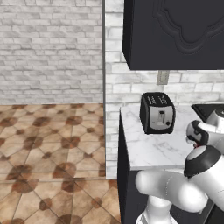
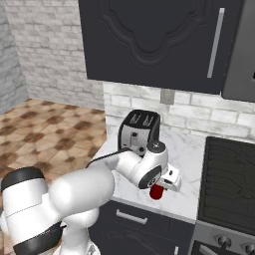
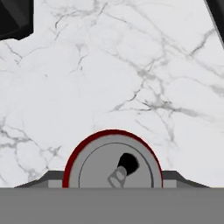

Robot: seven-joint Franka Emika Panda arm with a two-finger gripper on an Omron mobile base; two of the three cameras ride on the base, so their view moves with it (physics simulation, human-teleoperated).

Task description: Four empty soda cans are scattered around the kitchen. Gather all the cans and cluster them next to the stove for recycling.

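Risks, largest item first.

Bench (image 2: 191, 162): white marble, smooth. The can stands on its near strip, close to the front edge. A sideways push there would probably send it off the lip and onto the floor.

Stove (image 2: 230, 172): on the right, against the bench end, with a grated cooktop. The drop spot is the bench strip just left of it. If the can goes down on the grates instead, it would likely tip. There is also a seam where bench meets stove, and a dragged can could catch on it.

Toaster (image 2: 140, 130): far left on the bench, behind the arm's wrist. It is apart from the can. A wide swing of the forearm on lift-off could clip it.

Claw (image 2: 160, 187): pointing straight down over the can. In the hand view one finger (image 3: 51, 178) sits at each side of the rim. The jaws flank the can closely. I cannot tell whether they are clamped on it or only alongside it.
- If the grip is short of full, lifting now would probably leave the can behind or let it slip out partway up.
- If one finger meets the can first, it may skate toward the bench edge.
- Too hard a squeeze on an empty can could dent it and loosen the hold.

Can (image 2: 157, 192): red, upright, with the silver top and tab facing the hand camera (image 3: 113, 162). It looks centred between the fingers. It is light and empty, so it should tip easily. It is well left of the stove and not yet delivered.
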